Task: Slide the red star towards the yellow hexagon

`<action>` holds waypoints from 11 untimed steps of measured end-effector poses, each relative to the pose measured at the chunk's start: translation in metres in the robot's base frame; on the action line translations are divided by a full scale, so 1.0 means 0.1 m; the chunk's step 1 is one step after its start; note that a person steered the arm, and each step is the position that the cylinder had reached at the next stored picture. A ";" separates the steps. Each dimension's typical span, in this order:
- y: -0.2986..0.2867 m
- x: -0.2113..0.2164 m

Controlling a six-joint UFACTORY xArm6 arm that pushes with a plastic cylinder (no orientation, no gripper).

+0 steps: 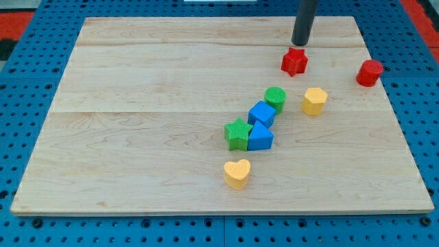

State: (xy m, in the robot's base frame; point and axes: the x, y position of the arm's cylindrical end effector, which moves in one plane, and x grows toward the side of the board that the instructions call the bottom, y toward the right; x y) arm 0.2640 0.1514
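The red star (294, 61) lies near the view's top right on the wooden board (137, 103). The yellow hexagon (314, 101) lies below it and slightly to the view's right, a short gap apart. My tip (300, 43) stands just above the red star, at its top edge, close to it or touching it; I cannot tell which.
A red cylinder (369, 73) sits at the board's right edge. A green cylinder (275, 99), a blue cube (261, 114), a blue block (260, 138) and a green star (237, 133) cluster in the middle. A yellow heart (236, 173) lies below them.
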 end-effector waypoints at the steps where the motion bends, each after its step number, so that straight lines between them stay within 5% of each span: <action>1: -0.23 0.02; 4: -0.50 0.30; 11: 0.52 0.58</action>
